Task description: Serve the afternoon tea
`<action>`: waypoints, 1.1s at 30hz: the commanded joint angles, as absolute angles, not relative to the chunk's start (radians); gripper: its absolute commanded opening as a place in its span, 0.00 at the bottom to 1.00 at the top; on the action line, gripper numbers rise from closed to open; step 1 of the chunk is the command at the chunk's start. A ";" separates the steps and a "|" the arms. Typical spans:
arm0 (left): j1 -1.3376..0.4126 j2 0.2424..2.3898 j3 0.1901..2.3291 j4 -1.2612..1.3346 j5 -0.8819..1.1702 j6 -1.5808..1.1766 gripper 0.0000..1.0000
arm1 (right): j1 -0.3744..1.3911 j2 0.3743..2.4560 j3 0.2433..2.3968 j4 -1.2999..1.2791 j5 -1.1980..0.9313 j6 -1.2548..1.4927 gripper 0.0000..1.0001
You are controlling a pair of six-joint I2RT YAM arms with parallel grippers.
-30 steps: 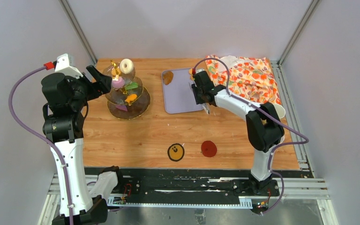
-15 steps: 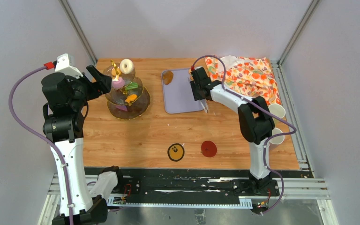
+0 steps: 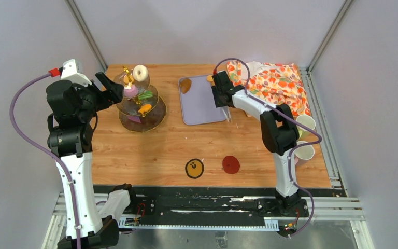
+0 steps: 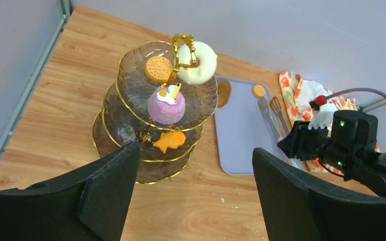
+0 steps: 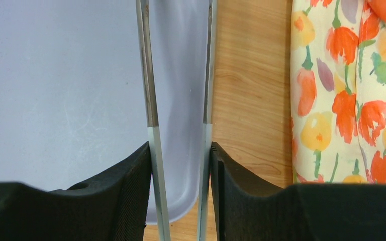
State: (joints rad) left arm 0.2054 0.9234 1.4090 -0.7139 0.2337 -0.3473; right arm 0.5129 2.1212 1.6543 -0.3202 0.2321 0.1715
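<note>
The three-tier glass stand point(image 3: 153, 117) with gold handle stands at the far left and carries a white donut point(image 3: 140, 72), a pink cake point(image 3: 130, 92) and an orange fish biscuit point(image 3: 145, 108). It also shows in the left wrist view point(image 4: 130, 85), with a round orange biscuit point(image 4: 159, 69) on top. My left gripper point(image 3: 111, 87) is open and empty, just left of the stand. My right gripper point(image 3: 222, 97) is shut on metal tongs point(image 5: 151, 100) over the lilac tray point(image 3: 202, 106). A brown pastry point(image 3: 185, 85) and a small orange biscuit point(image 4: 258, 91) lie on the tray. Two mugs point(image 3: 306, 123) point(image 3: 303, 150) stand at the right edge.
A floral cloth point(image 3: 277, 85) lies at the far right, beside the tray. A yellow coaster point(image 3: 194, 167) and a red coaster point(image 3: 230, 164) lie near the front edge. Metal frame posts rise at both back corners.
My right arm's elbow has swung in toward the middle, uncovering the two mugs. Its gripper has shifted slightly toward the far edge with the tongs. The left arm has not moved.
</note>
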 commanded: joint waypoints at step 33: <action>0.200 0.922 1.413 -0.707 0.243 -0.343 0.86 | 0.507 1.733 1.358 -0.369 -0.020 0.224 0.14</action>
State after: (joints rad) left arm 0.2054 0.9268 1.4090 -0.7139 0.2329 -0.3477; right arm 0.5102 1.8091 1.4105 -0.3607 0.0177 0.1978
